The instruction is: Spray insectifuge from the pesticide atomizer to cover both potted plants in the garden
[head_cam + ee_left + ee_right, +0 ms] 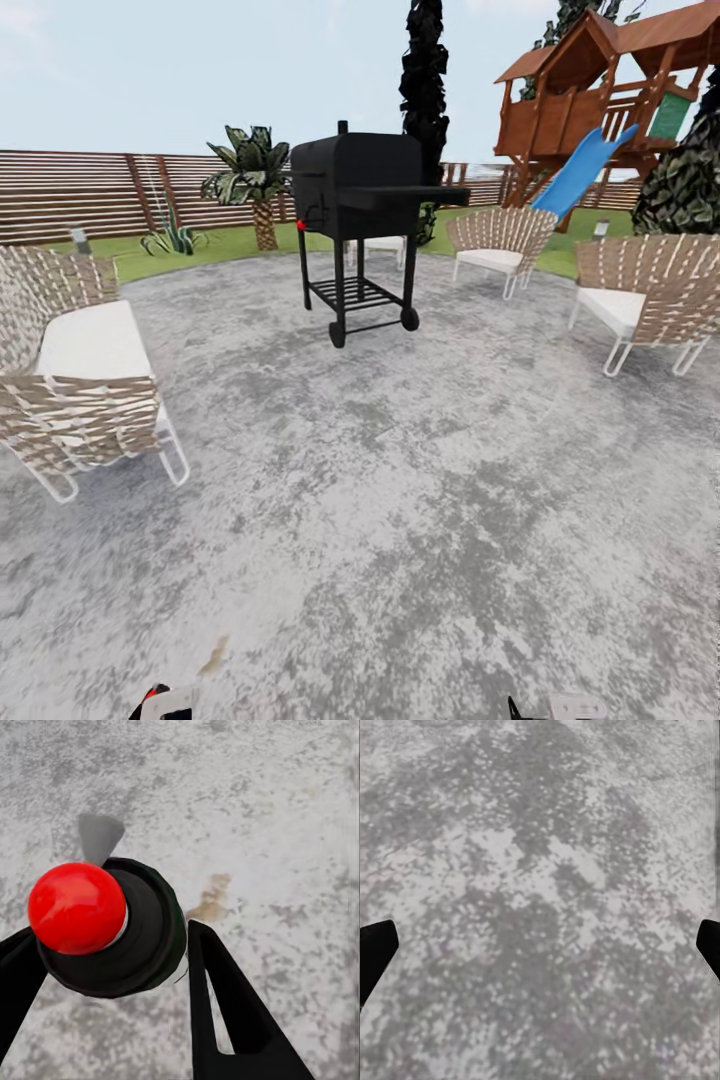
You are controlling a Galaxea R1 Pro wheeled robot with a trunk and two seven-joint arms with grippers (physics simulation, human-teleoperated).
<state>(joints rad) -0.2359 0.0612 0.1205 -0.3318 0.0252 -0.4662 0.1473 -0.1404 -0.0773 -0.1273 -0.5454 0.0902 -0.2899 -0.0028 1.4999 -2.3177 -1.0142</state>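
Head cam fwd; wrists face patio (540, 870)

Matte black, flat, tapering fingers (225, 1005) on the left pincer (105, 967), the nearer one with a narrow slot cut through its length. Plain black finger ends (375, 952) on the right pincer (540, 952), no markings visible. White casing with black and red trim (160, 703) at the head view's lower edge.

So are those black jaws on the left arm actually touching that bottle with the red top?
Touching. In the left wrist view, the left gripper has its jaws pressed against both sides of the bottle.
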